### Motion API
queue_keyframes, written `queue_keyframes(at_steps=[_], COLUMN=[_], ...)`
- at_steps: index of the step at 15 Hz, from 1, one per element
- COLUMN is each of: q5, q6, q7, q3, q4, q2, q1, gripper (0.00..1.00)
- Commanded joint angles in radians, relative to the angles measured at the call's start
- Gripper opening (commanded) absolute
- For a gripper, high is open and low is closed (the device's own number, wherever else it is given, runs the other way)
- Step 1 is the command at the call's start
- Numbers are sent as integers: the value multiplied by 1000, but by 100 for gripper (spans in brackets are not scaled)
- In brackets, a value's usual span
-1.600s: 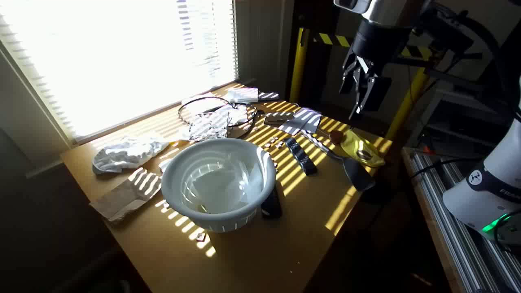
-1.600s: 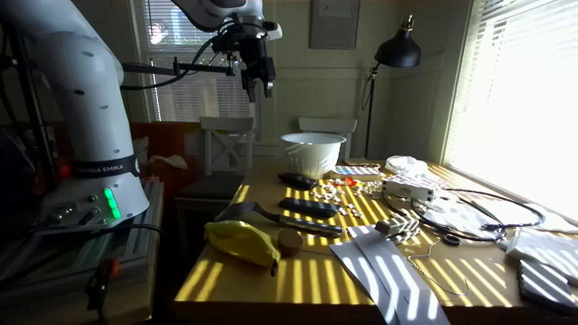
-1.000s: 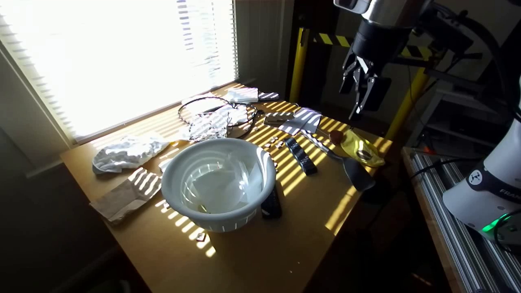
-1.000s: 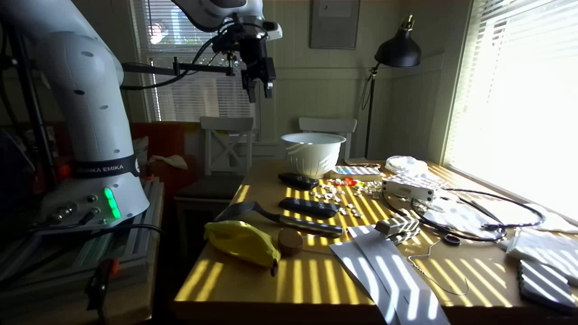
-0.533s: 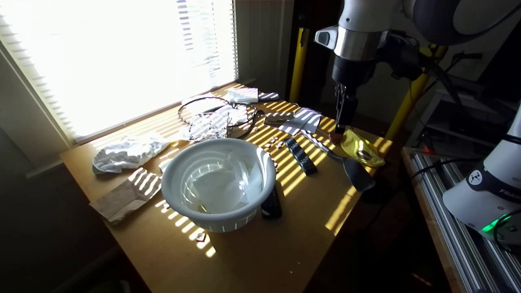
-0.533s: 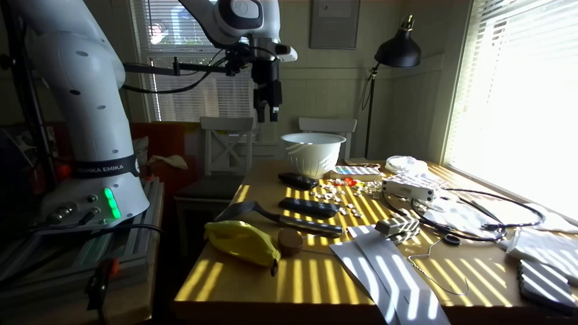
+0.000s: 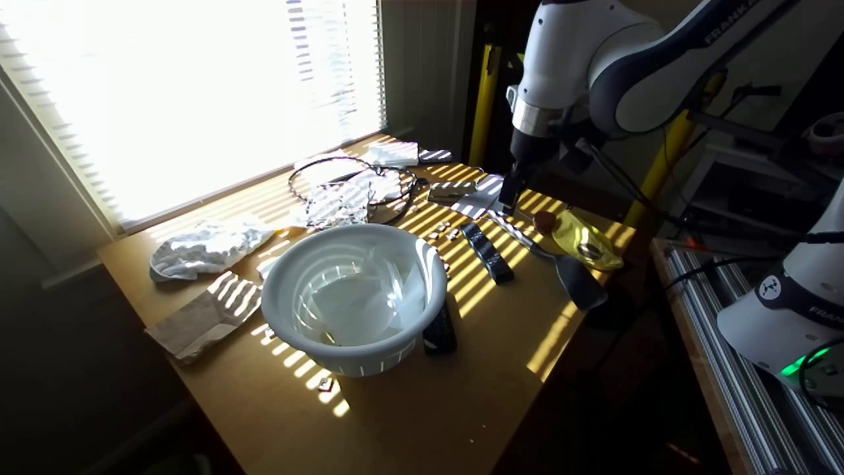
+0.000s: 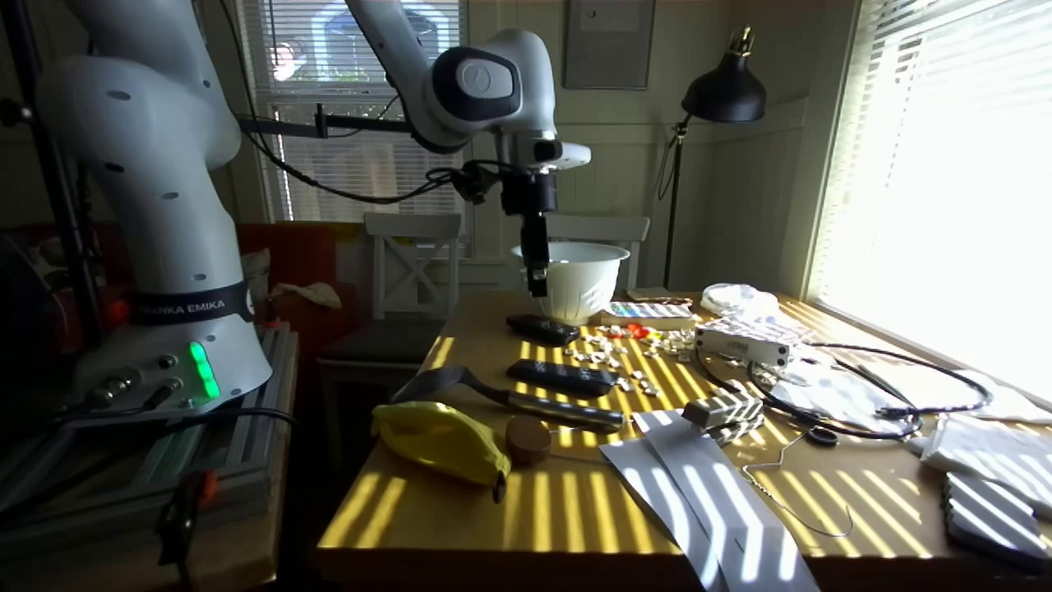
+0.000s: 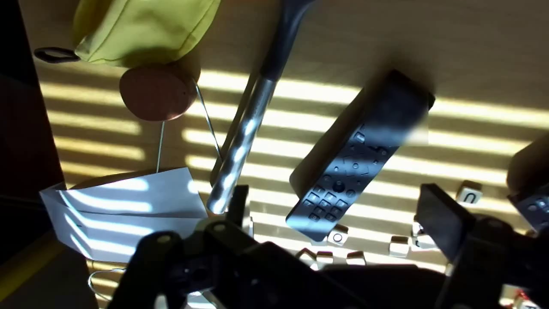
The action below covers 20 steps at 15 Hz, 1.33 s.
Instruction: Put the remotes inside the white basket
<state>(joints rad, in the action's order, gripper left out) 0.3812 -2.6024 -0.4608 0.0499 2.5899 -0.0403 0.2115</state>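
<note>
A black remote [image 7: 486, 253] lies near the middle of the table, seen also in an exterior view [image 8: 563, 377] and in the wrist view [image 9: 349, 171]. A second black remote [image 7: 440, 335] lies against the base of the white basket, partly hidden by it; it shows too in an exterior view [image 8: 542, 330] and at the right edge of the wrist view [image 9: 534, 208]. The white basket [image 7: 435, 284] stands upright, also in an exterior view [image 8: 579, 284]. My gripper [image 9: 343, 210] is open and empty, above the table, its fingers apart on either side of the nearer remote's end in the wrist view.
A spatula [image 9: 244, 141] lies beside the nearer remote. A yellow pouch [image 8: 444, 444], a round brown piece [image 8: 528, 440] and white paper [image 9: 128, 210] are close by. Letter cubes [image 9: 339, 235] are scattered around. A black cable [image 7: 297, 178] and a paper bag [image 7: 208, 313] lie further off.
My arm has come down from high up, moving over the table toward the nearer remote and turning the gripper. The remotes and basket have not moved.
</note>
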Motion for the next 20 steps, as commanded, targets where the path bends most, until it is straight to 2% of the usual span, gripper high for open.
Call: queue_keyframes(at_steps=[1, 3, 6, 11, 13, 14, 18, 19, 20], q5=[158, 194, 164, 24, -77, -148, -448, -359, -377], q6=[-94, -96, -52, 75, 145, 168, 158, 147, 147], q7=[-268, -411, -602, -845, -865, -821, -496, -610, -583], q3=[67, 116, 157, 152, 133, 113, 27, 87, 88], q4=[-49, -73, -126, -214, -248, -253, -238, -237, -241], q2=[134, 190, 265, 364, 401, 405, 359, 391, 389], q1=[7, -27, -99, -211, -220, -204, -104, -184, -177], gripper=[100, 100, 100, 100, 100, 100, 100, 100, 100])
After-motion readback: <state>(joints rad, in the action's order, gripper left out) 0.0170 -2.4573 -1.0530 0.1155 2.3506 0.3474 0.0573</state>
